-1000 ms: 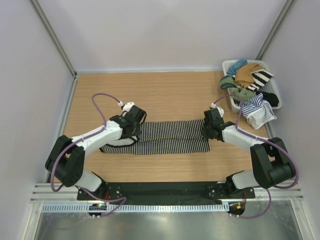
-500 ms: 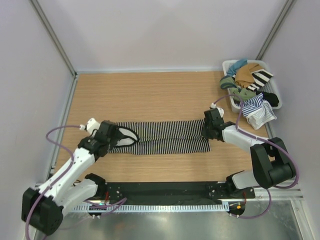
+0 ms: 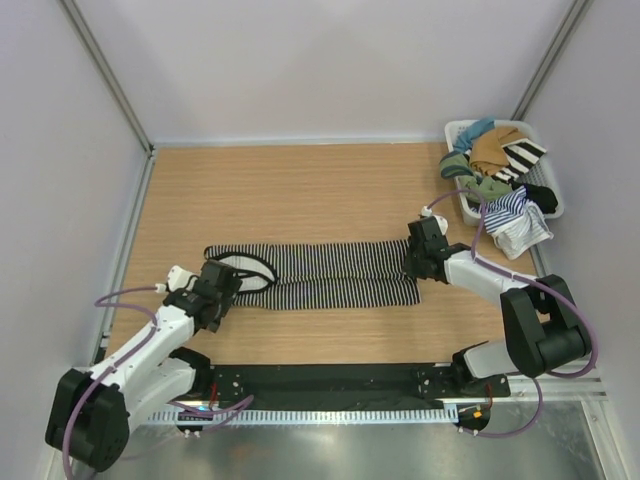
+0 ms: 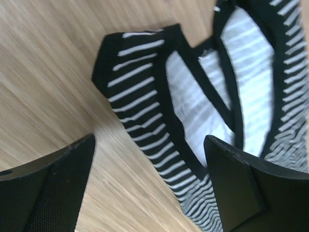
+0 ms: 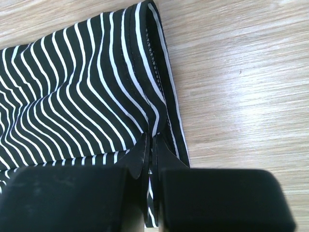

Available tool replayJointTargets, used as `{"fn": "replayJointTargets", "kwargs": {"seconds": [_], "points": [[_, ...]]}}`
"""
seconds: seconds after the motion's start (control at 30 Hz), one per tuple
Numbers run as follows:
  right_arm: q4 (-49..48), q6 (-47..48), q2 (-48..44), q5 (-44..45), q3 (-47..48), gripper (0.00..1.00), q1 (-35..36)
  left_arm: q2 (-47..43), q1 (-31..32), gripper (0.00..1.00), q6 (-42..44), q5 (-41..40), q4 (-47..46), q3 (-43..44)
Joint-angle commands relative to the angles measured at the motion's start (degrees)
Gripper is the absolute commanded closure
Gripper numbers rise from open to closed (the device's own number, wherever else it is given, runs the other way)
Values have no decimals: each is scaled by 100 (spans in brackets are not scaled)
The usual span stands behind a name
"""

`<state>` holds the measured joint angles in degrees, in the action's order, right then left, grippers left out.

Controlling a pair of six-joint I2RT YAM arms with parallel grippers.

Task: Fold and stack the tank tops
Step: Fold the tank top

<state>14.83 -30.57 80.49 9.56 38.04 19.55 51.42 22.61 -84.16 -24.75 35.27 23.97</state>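
Basket [image 3: 458, 131] at far right corner of table [image 3: 300, 185], heaped with tan, green, teal and black clothes. Blue-and-white tank top [image 3: 516, 224] hangs over its near rim.
Table wood-grain; pale walls on three sides, metal posts in far corners.
Black-and-white tank top [image 3: 330, 274] lies as long flat strip across table middle.
Right gripper [image 5: 150, 145] pinched closed on its right hem.
Left gripper [image 3: 220, 285] spread wide over strap end, holding nothing.
Count: two tank tops, two arms, one basket.

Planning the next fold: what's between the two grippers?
Only the black-and-white top, lying flat, spans from left gripper to right gripper; top external view shows it.
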Motion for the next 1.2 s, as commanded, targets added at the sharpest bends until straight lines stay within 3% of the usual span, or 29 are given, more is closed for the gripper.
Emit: {"fn": "replayJointTargets", "kwargs": {"seconds": [0.0,0.17,0.33,0.57,0.73,0.8,1.07,1.13,1.17], "points": [[37,-134,-226,-104,98,99,31,402,-169,5,-302,-126,-826,-111],[46,-256,-253,-454,-86,99,23,1115,-564,9,57,-371,-2136,-77],[64,-336,-148,-842,-262,99,40,2300,-1118,12,506,23,-2875,766],[134,-564,-454,-1228,-587,99,425,5276,-1453,24,945,1217,-3674,2725],[56,-1099,-640,-1351,-772,99,1120,7177,-1356,36,1271,2770,-3720,5088],[-172,-1337,-508,-1404,-851,98,1549,8001,-1251,39,1297,2967,-3589,6139],[-824,-2427,89,-1308,-388,83,3493,10088,-460,35,1974,3056,-2051,10279],[-719,-2410,300,-1273,-149,80,3704,10422,-415,31,1983,3038,-1675,10785],[-657,-2393,283,-1264,-35,72,3731,10441,-433,27,2035,3029,-1585,11022]]}}
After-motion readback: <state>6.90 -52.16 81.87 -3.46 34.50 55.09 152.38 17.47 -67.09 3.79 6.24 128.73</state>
